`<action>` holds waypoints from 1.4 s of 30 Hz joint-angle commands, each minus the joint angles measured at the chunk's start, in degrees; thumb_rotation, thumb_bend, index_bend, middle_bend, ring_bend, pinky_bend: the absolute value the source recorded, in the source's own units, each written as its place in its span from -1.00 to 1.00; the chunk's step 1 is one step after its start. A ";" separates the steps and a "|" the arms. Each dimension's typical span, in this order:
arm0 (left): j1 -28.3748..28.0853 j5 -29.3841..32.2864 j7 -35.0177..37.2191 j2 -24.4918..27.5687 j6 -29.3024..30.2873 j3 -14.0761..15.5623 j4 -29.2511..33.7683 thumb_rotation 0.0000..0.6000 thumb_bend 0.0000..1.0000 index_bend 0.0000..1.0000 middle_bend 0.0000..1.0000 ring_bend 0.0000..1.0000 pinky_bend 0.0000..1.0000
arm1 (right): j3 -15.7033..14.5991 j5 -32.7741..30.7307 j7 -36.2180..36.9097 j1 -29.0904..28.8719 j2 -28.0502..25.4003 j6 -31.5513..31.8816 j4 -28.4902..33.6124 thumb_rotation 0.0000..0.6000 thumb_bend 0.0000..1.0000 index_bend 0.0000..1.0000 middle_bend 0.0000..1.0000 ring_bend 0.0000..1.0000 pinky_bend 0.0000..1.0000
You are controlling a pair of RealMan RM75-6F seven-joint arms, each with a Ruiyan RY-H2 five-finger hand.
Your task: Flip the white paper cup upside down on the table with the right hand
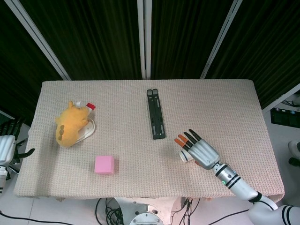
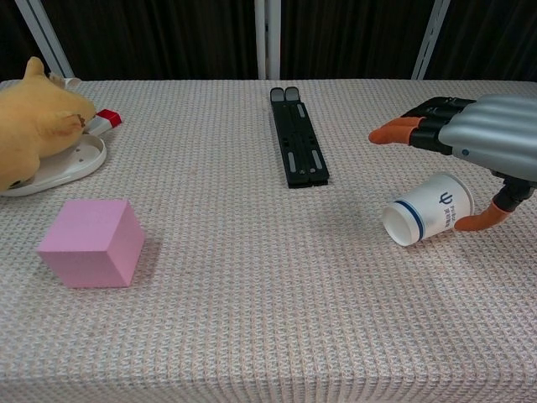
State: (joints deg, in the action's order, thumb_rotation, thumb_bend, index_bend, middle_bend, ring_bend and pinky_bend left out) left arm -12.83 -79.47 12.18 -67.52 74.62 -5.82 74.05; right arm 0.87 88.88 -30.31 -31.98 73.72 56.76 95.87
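White paper cup [image 2: 424,218] lies sideways at right on beige woven table [image 1: 117,98].
My right hand [image 2: 478,138] hovers over it, fingers spread (holding nothing); black curtains [image 1: 93,33] behind.
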 commanded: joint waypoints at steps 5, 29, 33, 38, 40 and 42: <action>0.02 0.13 0.18 -0.04 -0.14 -0.02 -0.16 1.00 -0.69 -1.00 -1.00 -1.00 -1.00 | -0.14 -11.13 -25.90 0.00 5.71 -1.27 6.62 1.00 -0.97 -0.98 -0.73 -1.00 -1.00; -0.02 0.21 0.96 -0.33 -0.44 -0.05 -0.96 1.00 -0.69 -1.00 -1.00 -1.00 -1.00 | -1.95 -10.11 -27.73 -0.28 11.96 3.36 0.21 1.00 -0.84 -0.45 -0.22 -0.99 -1.00; -0.08 0.34 0.93 -0.41 -0.69 -0.05 -1.19 1.00 -0.69 -1.00 -1.00 -1.00 -1.00 | -2.19 -8.19 -26.71 -0.13 13.06 4.63 -1.72 1.00 -0.74 -0.22 -0.03 -0.89 -1.00; -0.06 0.27 1.02 -0.51 -0.61 -0.04 -1.37 1.00 -0.69 -1.00 -1.00 -1.00 -1.00 | -2.12 -5.26 -23.06 0.26 13.02 6.73 -2.82 1.00 -0.71 -0.08 0.08 -0.81 -1.00; -0.06 0.25 1.06 -0.50 -0.59 -0.06 -1.38 1.00 -0.69 -1.00 -1.00 -1.00 -1.00 | -1.50 -3.68 -19.42 0.33 12.11 8.08 -2.04 1.00 -0.71 -0.06 0.09 -0.80 -1.00; -0.05 0.23 1.06 -0.49 -0.55 -0.06 -1.36 1.00 -0.69 -1.00 -1.00 -1.00 -1.00 | -0.69 -1.99 -13.92 0.47 11.28 9.74 -1.56 1.00 -0.71 -0.05 0.10 -0.80 -1.00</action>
State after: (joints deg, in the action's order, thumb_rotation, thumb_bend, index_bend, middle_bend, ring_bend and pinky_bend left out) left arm -12.88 -79.24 13.24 -68.01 74.08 -5.88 72.70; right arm -0.81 84.51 -50.08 -31.74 86.17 64.27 93.59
